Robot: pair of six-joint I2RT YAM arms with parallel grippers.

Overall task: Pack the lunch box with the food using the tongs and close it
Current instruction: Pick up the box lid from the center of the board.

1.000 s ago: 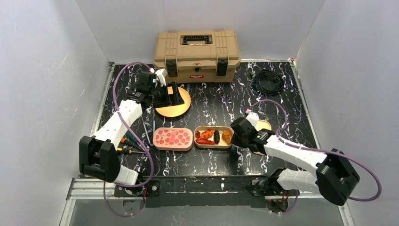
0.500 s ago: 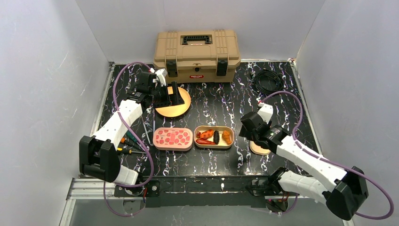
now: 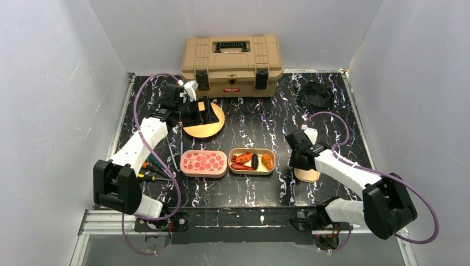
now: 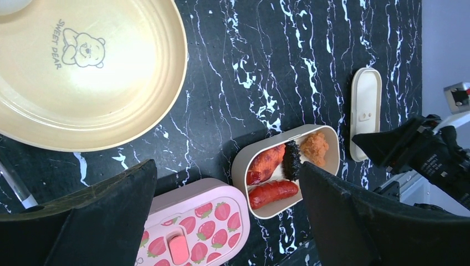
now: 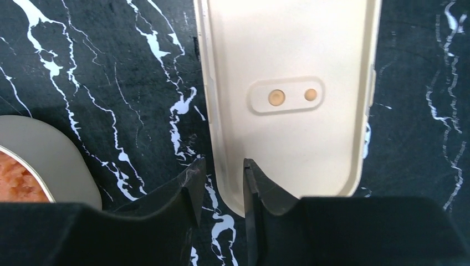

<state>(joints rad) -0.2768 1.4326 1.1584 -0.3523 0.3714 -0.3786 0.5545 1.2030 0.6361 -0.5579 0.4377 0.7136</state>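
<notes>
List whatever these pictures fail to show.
- Top view: the right arm covers most of the cream oval plastic lid.
- Right wrist: whether the right claw actually pinches that lid's rim is unclear.
- Left wrist: the frame corner crops a white rounded object over the tan round plate.

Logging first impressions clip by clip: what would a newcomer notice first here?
The open lunch box at the table's middle draws the eye with its red-orange food, and a pink strawberry lid lies beside it. Behind them a big tan toolbox stands at the back wall. On the right, the right claw is low over a cream lid, its fingers on either side of the rim.
</notes>
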